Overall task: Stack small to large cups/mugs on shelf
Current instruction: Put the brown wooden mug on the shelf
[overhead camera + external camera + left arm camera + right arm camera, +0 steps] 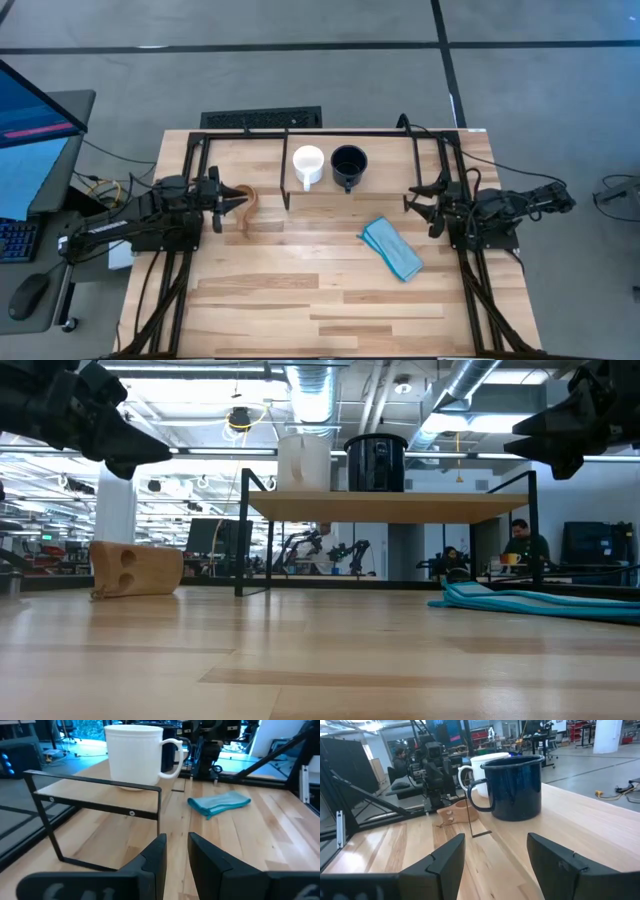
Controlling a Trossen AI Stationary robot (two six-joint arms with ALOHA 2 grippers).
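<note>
Standing upright just right of the left gripper's nearly-together, empty fingers, tan mug; right gripper partly open.

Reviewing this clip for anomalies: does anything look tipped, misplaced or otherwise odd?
No. The tan-brown mug stands upright on the tabletop, left of the shelf, while the white mug and dark mug stand upright on the shelf. Nothing looks spilled or damaged.

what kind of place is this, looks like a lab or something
Probably a robotics lab or open workshop: other robot arms stand on benches behind the table, exposed ducts run along the ceiling, and a person sits at a desk in the background.
</note>
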